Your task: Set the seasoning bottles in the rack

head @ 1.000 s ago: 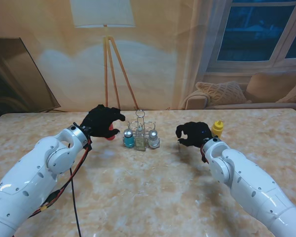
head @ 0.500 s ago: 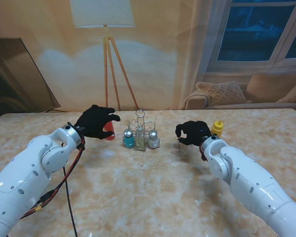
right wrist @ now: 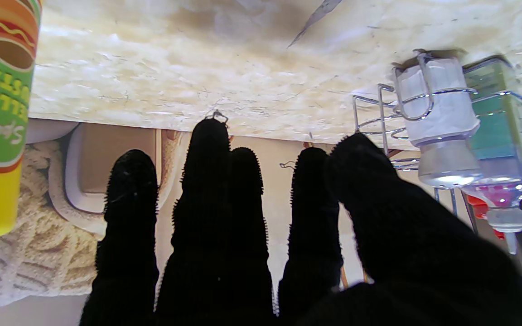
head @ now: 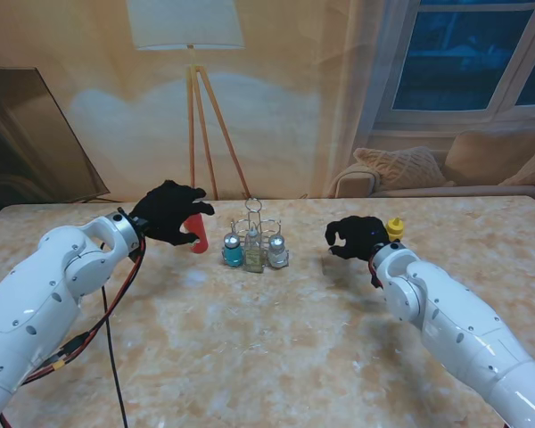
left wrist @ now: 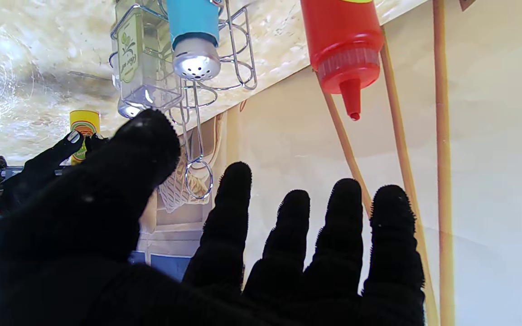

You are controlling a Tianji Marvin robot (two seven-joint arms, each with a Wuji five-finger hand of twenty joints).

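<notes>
Since a second ago the left hand [head: 167, 212] has drawn leftward off the red bottle [head: 199, 234], fingers spread, holding nothing. That bottle stands near the table's far edge [head: 116, 204], just left of the wire rack [head: 255, 237] (three shakers inside). Right hand [head: 356, 237], loosely curled and empty, sits beside the yellow bottle [head: 394, 228].

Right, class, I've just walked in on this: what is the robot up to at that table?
Its task is to load seasoning bottles into the wire rack, which holds a blue shaker, a clear square bottle and a white shaker. The open left hand is beside the red squeeze bottle; the loosely curled right hand is beside the yellow mustard bottle. Neither is gripped.
</notes>
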